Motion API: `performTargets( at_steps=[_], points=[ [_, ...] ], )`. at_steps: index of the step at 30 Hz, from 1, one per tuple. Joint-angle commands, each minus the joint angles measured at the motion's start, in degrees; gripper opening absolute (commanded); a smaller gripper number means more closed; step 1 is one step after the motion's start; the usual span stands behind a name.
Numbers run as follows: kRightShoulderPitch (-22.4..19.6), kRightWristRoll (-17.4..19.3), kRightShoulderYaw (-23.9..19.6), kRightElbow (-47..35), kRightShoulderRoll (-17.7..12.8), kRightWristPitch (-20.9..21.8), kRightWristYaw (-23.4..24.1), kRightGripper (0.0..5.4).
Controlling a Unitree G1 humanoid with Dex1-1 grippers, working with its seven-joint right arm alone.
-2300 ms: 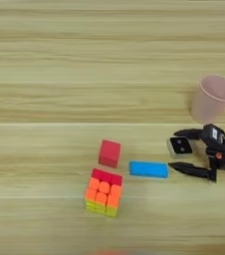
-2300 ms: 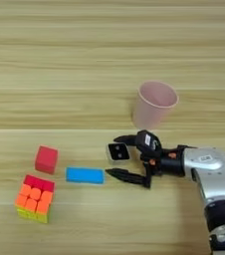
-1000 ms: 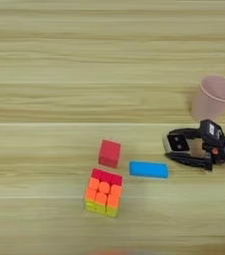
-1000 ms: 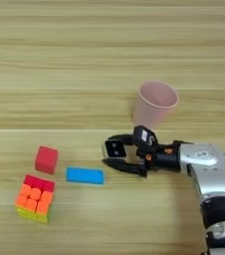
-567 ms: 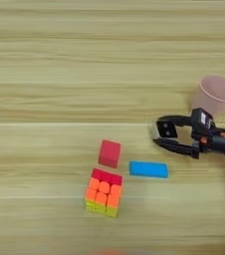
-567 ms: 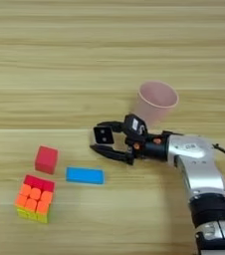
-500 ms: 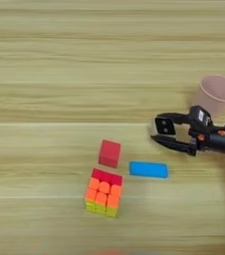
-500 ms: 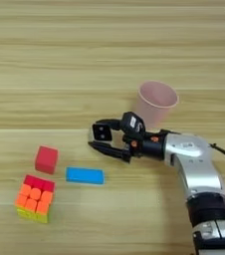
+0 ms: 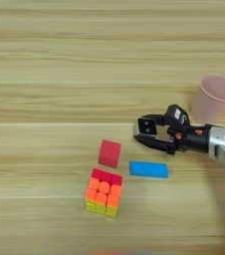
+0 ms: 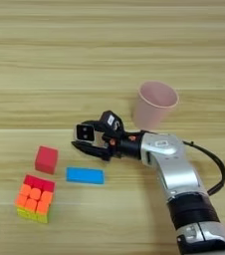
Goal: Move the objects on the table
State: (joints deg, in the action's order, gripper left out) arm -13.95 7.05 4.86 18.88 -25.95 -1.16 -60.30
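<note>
My right gripper (image 9: 147, 131) (image 10: 84, 135) reaches in from the right and is shut on the tiny white block with a black face (image 9: 147, 126) (image 10: 84, 132). The block sits between the two black fingers, just above the wooden table (image 9: 50, 74). Below it lies the flat blue bar (image 9: 149, 169) (image 10: 85, 175). A plain red cube (image 9: 109, 153) (image 10: 46, 159) rests to the gripper's lower left. In front of that stands the red, orange and yellow puzzle cube (image 9: 103, 191) (image 10: 35, 197).
A pink cup (image 9: 213, 98) (image 10: 156, 104) stands upright behind my forearm, to the right of the gripper. A black cable (image 10: 215, 172) loops beside the silver forearm (image 10: 176, 177).
The gripper closed on the white block and carried it leftward, from near the cup to above the blue bar. The cubes, bar and cup have stayed in place.
</note>
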Motion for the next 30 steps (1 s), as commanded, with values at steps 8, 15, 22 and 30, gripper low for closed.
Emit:
performTargets(
  at_steps=[8,15,22,30],
  points=[
    [-2.4,-1.4,1.5,-1.3,1.2,-0.4,3.3,3.05],
    [-3.0,-2.4,2.5,1.2,2.5,0.1,4.2,3.05],
    [-3.7,-2.6,2.3,2.5,2.9,1.1,4.6,3.88],
    [-5.3,0.2,-0.4,1.0,3.9,2.3,6.2,5.1]
  ],
)
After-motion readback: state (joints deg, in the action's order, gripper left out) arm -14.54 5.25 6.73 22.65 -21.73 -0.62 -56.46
